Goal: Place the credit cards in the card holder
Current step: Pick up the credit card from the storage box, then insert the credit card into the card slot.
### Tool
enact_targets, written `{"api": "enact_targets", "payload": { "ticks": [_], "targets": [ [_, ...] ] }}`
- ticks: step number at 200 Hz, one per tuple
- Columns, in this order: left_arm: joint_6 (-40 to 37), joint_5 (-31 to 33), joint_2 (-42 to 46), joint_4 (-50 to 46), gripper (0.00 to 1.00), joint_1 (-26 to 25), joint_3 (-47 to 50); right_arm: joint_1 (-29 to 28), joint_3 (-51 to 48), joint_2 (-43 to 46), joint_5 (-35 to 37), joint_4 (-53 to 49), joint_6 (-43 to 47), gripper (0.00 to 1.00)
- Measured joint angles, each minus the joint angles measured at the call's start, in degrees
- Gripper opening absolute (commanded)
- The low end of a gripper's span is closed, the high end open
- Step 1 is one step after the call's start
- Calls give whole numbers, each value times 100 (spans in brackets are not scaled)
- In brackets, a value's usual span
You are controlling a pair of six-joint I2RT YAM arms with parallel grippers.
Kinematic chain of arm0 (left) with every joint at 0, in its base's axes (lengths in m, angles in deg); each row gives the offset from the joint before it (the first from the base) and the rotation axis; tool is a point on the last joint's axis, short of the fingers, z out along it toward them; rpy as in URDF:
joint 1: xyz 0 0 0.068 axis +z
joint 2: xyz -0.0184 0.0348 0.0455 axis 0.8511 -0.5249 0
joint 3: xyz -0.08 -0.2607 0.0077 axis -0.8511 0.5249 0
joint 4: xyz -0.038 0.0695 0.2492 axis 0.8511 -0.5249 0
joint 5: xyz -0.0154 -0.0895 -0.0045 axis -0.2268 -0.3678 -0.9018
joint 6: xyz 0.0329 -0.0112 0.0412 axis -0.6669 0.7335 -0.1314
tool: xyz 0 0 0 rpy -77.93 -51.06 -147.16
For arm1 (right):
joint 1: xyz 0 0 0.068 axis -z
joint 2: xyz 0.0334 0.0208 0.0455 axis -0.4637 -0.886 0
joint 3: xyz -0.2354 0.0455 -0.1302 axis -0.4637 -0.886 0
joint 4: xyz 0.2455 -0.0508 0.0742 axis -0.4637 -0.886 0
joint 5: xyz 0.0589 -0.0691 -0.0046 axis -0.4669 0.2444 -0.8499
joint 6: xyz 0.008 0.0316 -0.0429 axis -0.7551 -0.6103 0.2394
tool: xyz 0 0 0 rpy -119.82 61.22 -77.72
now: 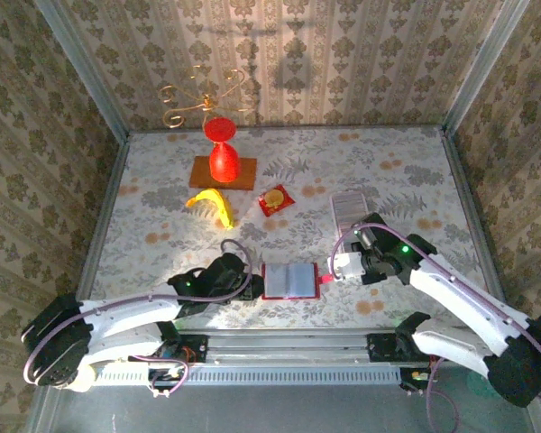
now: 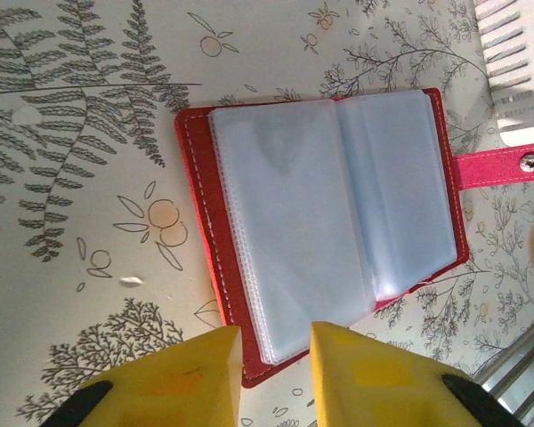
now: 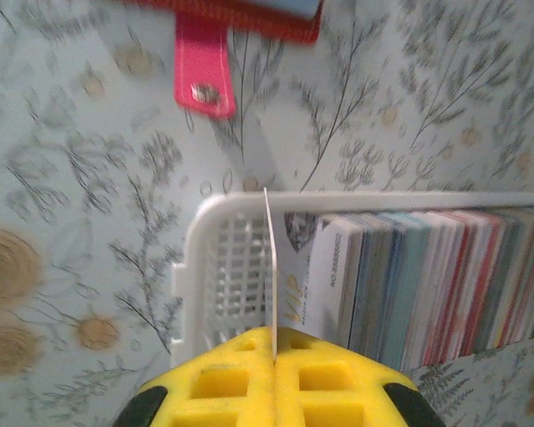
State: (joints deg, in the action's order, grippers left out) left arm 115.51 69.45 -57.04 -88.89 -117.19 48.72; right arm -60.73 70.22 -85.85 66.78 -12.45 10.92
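The dark-red card holder [image 1: 291, 280] lies open and flat at the table's near middle, its clear sleeves [image 2: 329, 213] facing up and its pink clasp strap [image 2: 503, 166] pointing right. My left gripper [image 2: 274, 331] hovers at its near left corner, yellow fingers [image 2: 187, 378] apart with nothing pinched between them. My right gripper [image 3: 274, 334] is shut on one thin white credit card [image 3: 271, 258], held edge-on over the end of a white basket [image 3: 196, 267]. Several more credit cards [image 3: 409, 276] stand upright in that basket. In the top view the right gripper [image 1: 341, 265] is just right of the strap.
The white basket [image 1: 347, 206] sits right of centre. Further back are a red sachet [image 1: 275, 199], a banana [image 1: 212, 203], a red vase [image 1: 222, 153] on a brown mat [image 1: 243, 176], and a gold candelabra [image 1: 203, 99]. Patterned walls enclose the table.
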Motion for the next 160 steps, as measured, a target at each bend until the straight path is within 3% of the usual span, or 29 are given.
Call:
{"api": "enact_targets", "payload": {
  "ticks": [31,83,121,160],
  "targets": [
    [0,116,83,-175,41,-4,-4,-476,378,485,-201,-168,-1904,0],
    [-57,267,-203,-590,64,-118,-286,-549,463,494,-741,586,-6470,0],
    [-83,382,-505,-793,66,-179,-636,-570,-39,238,-1335,1733,-9058,0],
    [-87,483,-841,-901,57,-199,-789,-756,-1156,-157,-1478,3198,-11033,0]
  ]
}}
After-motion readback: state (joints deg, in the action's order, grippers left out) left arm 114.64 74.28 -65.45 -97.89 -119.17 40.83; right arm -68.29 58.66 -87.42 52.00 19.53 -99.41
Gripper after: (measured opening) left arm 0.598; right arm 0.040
